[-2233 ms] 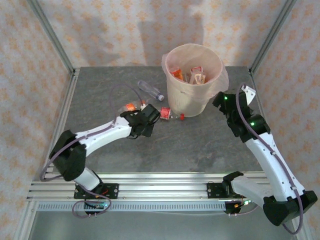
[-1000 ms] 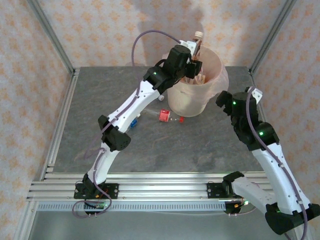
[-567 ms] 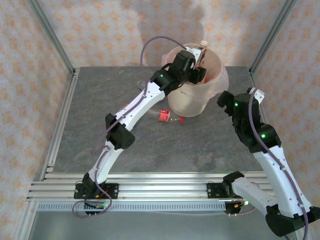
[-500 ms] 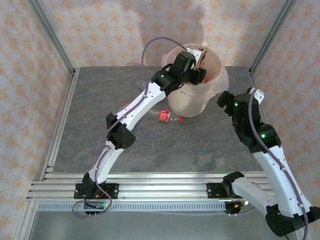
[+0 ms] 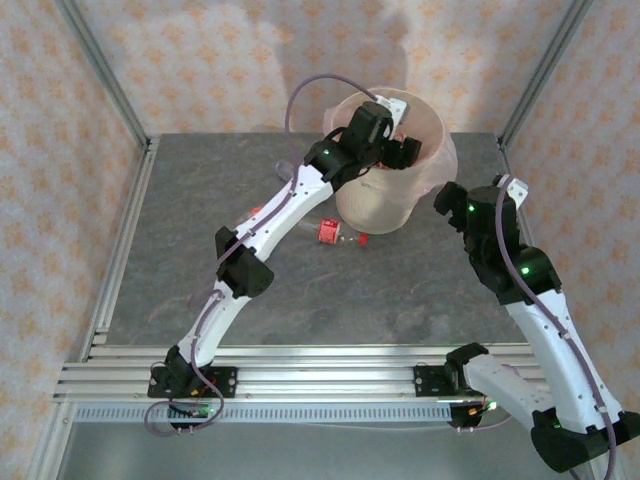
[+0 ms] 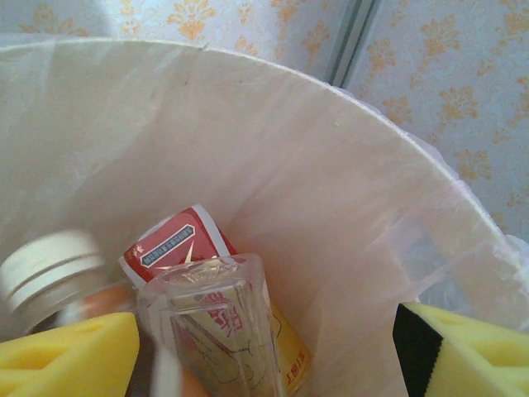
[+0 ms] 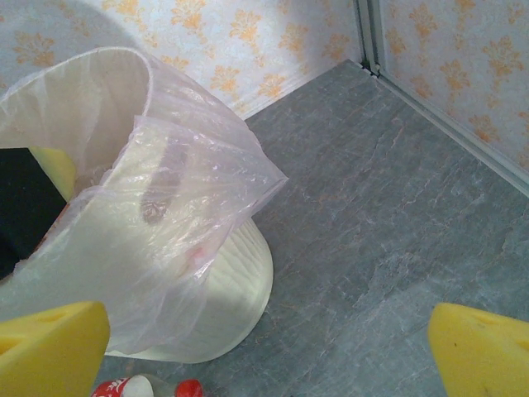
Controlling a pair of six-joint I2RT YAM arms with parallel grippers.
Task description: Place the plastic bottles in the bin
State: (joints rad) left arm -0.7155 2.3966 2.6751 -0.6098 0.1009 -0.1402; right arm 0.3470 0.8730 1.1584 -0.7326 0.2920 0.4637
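**Left gripper open over the bin; right gripper open beside it**

Top view: the left arm rises from its base at 7 o'clock and stretches to the bin (image 5: 392,205), which stands at the table's 1 o'clock. The left gripper (image 5: 400,148) hangs over the bin's mouth. In the left wrist view the left gripper (image 6: 264,360) has its jaws well apart. A clear bottle (image 6: 216,318) lies between them, just beside the left pad (image 6: 70,360) and apart from the right one, so nothing is clamped. Around it inside the bin (image 6: 289,157) lie a white-capped bottle (image 6: 48,269) and a red and yellow packet.

The right arm bends up from 5 o'clock. The right gripper (image 5: 447,197) stands near the bin's wall at its 4 o'clock. In the right wrist view the right gripper (image 7: 264,351) is spread wide and empty.

The table (image 5: 400,290) lies bare from 5 to 9 o'clock, and posts (image 5: 100,70) close the back corners. A loose bottle (image 5: 335,232) with a red label and cap lies at the bin's foot at 7 o'clock, near the left arm. The bag (image 7: 190,207) sags over the rim toward the right gripper.
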